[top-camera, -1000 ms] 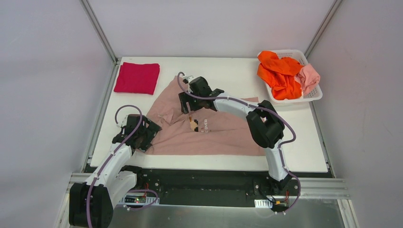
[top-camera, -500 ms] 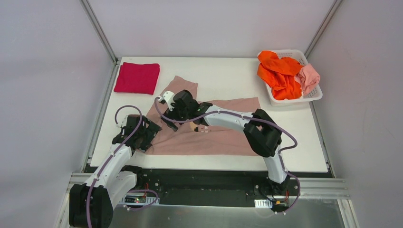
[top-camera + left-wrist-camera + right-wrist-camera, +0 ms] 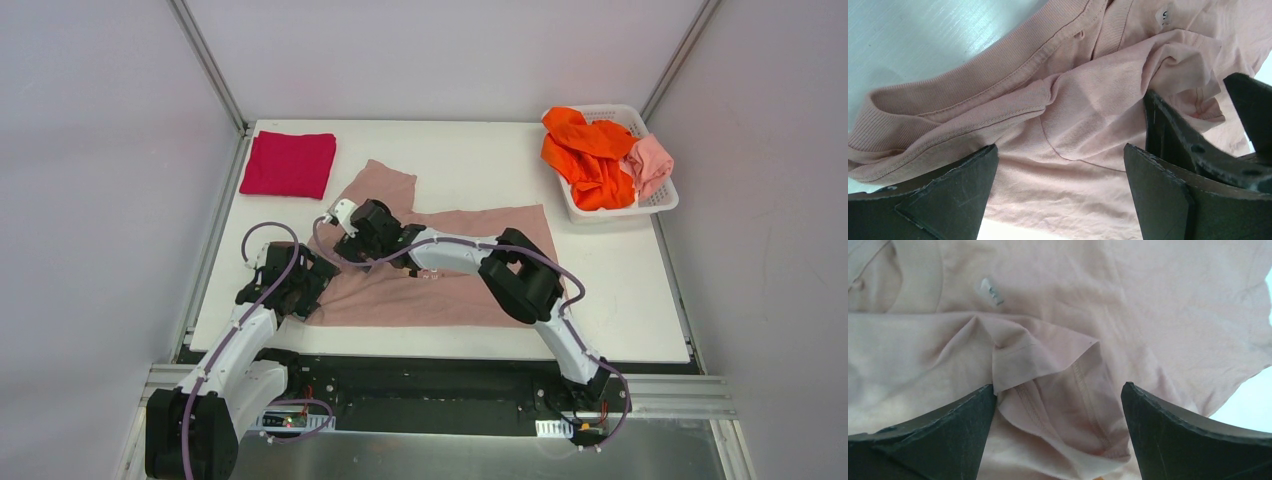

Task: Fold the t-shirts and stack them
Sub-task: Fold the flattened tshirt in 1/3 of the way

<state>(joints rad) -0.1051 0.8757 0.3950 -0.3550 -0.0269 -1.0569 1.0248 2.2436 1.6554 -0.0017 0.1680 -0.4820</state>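
Observation:
A dusty-pink t-shirt [image 3: 470,290] lies spread on the white table [image 3: 470,160]; the right arm hides its print. My left gripper [image 3: 310,290] is open low over the shirt's near-left corner, with collar and wrinkled cloth [image 3: 1088,100] between its jaws [image 3: 1060,150]. My right gripper [image 3: 348,240] is open and straddles a folded-over sleeve hem [image 3: 1048,360] on the shirt's left part [image 3: 1059,387]. Its black fingers [image 3: 1178,135] show in the left wrist view. A folded crimson t-shirt [image 3: 288,163] lies at the back left. Orange [image 3: 585,150] and salmon-pink [image 3: 650,162] t-shirts fill the basket.
A white lattice basket [image 3: 662,203] stands at the back right corner of the table. Metal frame posts [image 3: 210,70] rise at the back left and back right. The two grippers are close together at the shirt's left side.
My right gripper has moved left and nearer across the pink shirt, ending close to my left gripper. The shirt's back sleeve now lies uncovered. The left arm has not moved.

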